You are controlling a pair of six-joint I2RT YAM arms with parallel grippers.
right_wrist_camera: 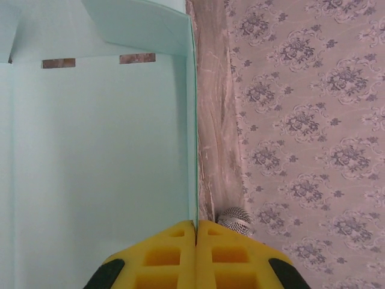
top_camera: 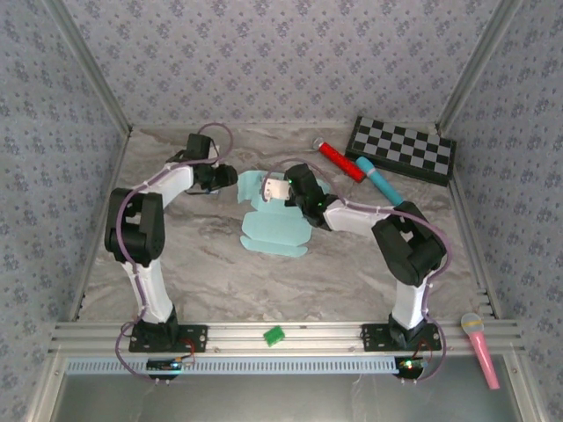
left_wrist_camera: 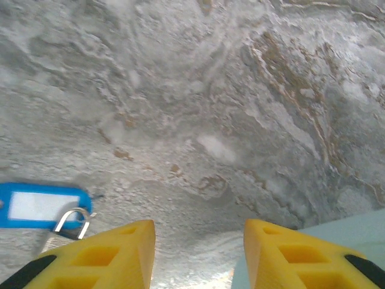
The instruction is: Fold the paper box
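The paper box (top_camera: 274, 230) is a pale blue die-cut sheet lying flat mid-table, with one flap lifted at its far end. My right gripper (top_camera: 280, 189) is at that flap. In the right wrist view its yellow fingers (right_wrist_camera: 162, 256) are pressed together on the edge of the upright panel (right_wrist_camera: 96, 150), with the right gripper (right_wrist_camera: 196, 226) shut on the card. My left gripper (top_camera: 230, 176) hovers just left of the sheet's far end. In the left wrist view the left gripper (left_wrist_camera: 198, 232) is open over bare marble, with a corner of the paper box (left_wrist_camera: 355, 226) beside its right finger.
A blue key tag with a ring (left_wrist_camera: 42, 205) lies left of the left fingers. At the back right are a chessboard (top_camera: 403, 149), a red microphone (top_camera: 341, 162) and a blue microphone (top_camera: 380, 182). A pink microphone (top_camera: 480, 347) and a green piece (top_camera: 274, 335) rest on the front rail.
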